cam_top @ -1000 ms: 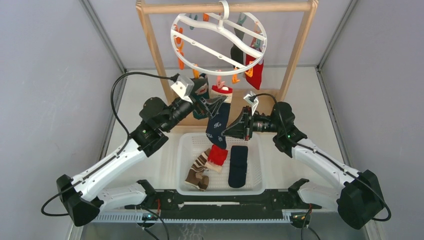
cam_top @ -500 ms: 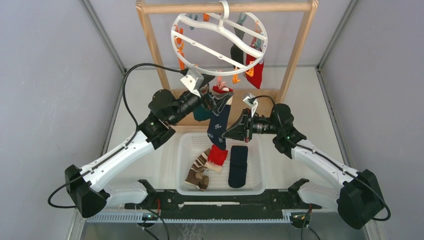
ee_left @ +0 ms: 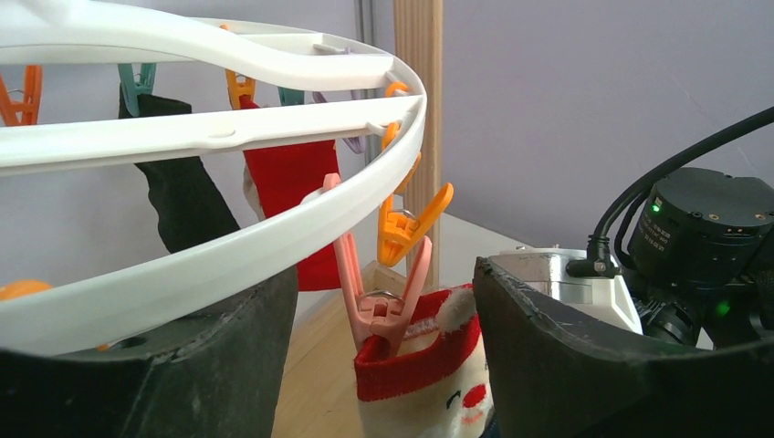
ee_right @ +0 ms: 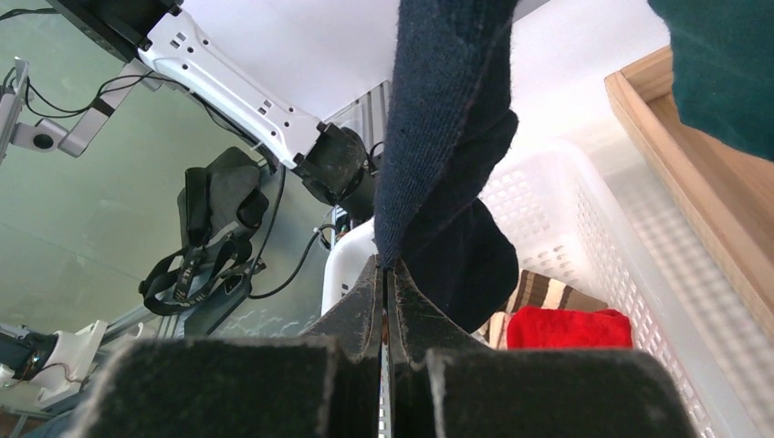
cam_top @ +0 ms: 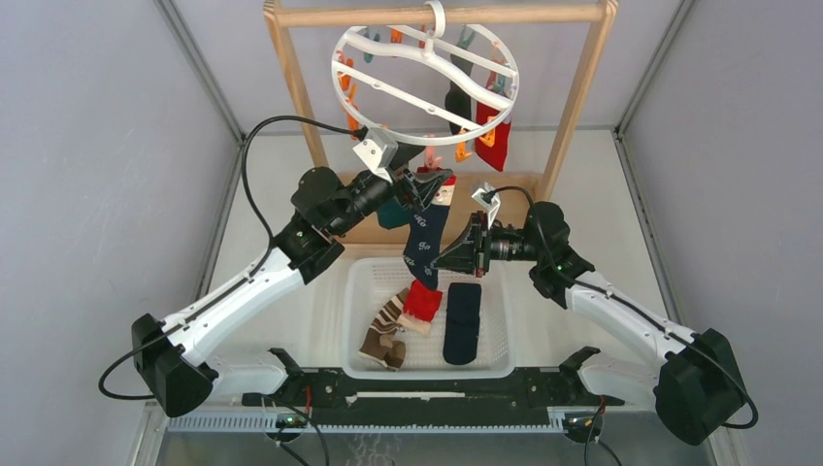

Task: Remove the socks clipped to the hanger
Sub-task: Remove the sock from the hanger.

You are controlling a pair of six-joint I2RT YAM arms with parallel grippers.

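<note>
From above, the left claw [cam_top: 421, 186] had moved level in the last second to the lower rim of the hanger [cam_top: 417, 144]. The right claw [cam_top: 448, 257] stayed put, and the navy sock [cam_top: 423, 241] hung above the basket [cam_top: 347, 311]. On the left wrist, the claw stood open astride a pink clip [ee_left: 379, 306] biting a red-cuffed sock [ee_left: 424, 370], so a release looked near. On the right wrist, the claw was pinched shut on the navy sock's edge.

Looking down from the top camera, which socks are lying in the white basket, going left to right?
brown-and-cream striped sock → red sock → dark navy sock
</note>
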